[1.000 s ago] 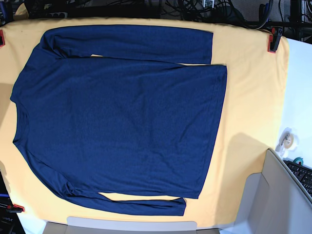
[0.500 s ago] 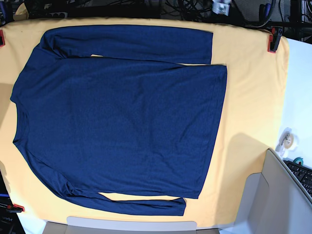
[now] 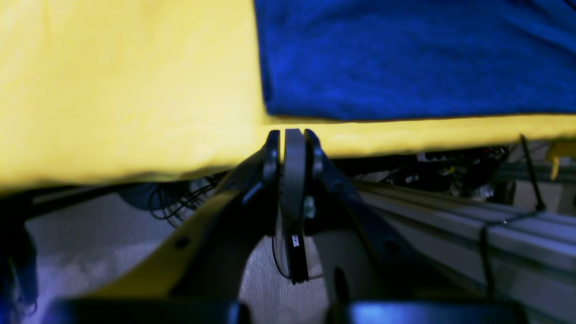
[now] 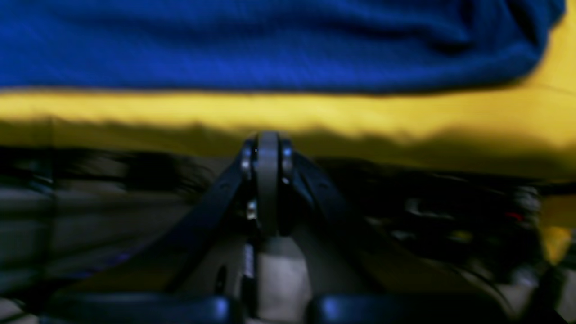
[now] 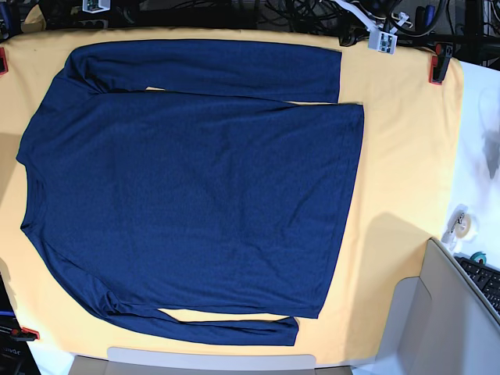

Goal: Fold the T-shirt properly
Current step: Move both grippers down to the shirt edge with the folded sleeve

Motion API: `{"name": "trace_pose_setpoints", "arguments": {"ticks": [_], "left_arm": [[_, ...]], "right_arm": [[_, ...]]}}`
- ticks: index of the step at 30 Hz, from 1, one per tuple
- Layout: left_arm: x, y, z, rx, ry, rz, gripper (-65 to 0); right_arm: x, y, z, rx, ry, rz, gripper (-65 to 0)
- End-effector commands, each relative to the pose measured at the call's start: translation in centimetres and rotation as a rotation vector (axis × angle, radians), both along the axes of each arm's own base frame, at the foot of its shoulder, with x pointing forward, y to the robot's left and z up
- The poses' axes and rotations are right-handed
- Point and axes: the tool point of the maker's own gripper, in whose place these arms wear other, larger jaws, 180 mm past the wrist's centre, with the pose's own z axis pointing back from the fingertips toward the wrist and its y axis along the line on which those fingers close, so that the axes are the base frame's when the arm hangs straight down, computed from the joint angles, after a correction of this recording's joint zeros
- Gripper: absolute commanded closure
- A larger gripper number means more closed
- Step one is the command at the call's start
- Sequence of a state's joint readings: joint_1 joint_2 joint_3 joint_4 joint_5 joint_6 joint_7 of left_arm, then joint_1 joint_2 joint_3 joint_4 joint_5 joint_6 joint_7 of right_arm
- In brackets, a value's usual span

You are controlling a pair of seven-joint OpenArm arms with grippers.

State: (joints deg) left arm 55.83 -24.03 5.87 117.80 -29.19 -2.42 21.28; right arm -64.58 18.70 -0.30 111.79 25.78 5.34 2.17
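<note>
Two grippers now poke in at the base view's far edge, the left one already showing before: right gripper (image 5: 94,6) at top left, left gripper (image 5: 380,41) at top right, both with jaws pressed together, empty. T-shirt (image 5: 195,191) lies flat, unmoved, on the yellow-orange table cloth (image 5: 406,156), sleeves folded alongside the body.

On my left wrist feed, left gripper (image 3: 292,135) jaws pressed together, hanging at the edge of the yellow table cloth (image 3: 126,90); the T-shirt (image 3: 414,54) lies flat just beyond, untouched.
</note>
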Motion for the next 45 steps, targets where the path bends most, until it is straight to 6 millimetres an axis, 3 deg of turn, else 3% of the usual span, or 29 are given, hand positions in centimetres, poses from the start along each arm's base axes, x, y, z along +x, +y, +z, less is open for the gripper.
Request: {"name": "trace_pose_setpoints", "arguments": {"ticks": [1, 5, 13, 17, 23, 30, 34, 41, 45], "left_arm": [[0.6, -0.7, 0.9, -0.027, -0.036, -0.04, 0.0], [1.6, -2.9, 1.8, -0.114, -0.076, -0.141, 0.0], [2.9, -5.4, 2.5, -0.228, -0.066, -0.229, 0.0], [3.3, -7.2, 3.8, -0.328, -0.077, -0.317, -5.1], [3.3, -7.5, 3.6, -0.337, -0.049, -0.34, -11.2], [3.4, -7.3, 3.7, -0.326, -0.049, -0.366, -11.6], [3.5, -7.3, 3.7, -0.324, -0.051, -0.37, -11.7], [3.5, -7.3, 3.6, -0.324, -0.052, -0.368, -11.7], [3.8, -7.3, 3.7, -0.322, -0.06, -0.369, -11.7]], "right_arm": [[0.9, 0.4, 1.0, 0.034, -0.046, -0.001, 0.0], [2.3, 1.1, 1.7, 0.113, -0.088, -0.018, 0.0], [4.3, 2.8, 3.7, 0.377, -0.15, -0.08, 0.0], [4.7, 3.6, 4.9, 0.494, -0.18, -0.079, 0.0], [4.8, 3.2, 5.1, 0.494, -0.193, -0.07, 0.0], [4.5, -1.4, 5.1, 0.382, -0.193, -0.135, 0.0], [4.0, -5.5, 3.7, 0.391, -0.113, -0.233, -0.4], [2.5, -12.5, 3.5, 0.484, -0.086, -0.305, -14.9], [0.7, -16.2, 2.8, 0.392, -0.028, -0.383, -13.7]]}}
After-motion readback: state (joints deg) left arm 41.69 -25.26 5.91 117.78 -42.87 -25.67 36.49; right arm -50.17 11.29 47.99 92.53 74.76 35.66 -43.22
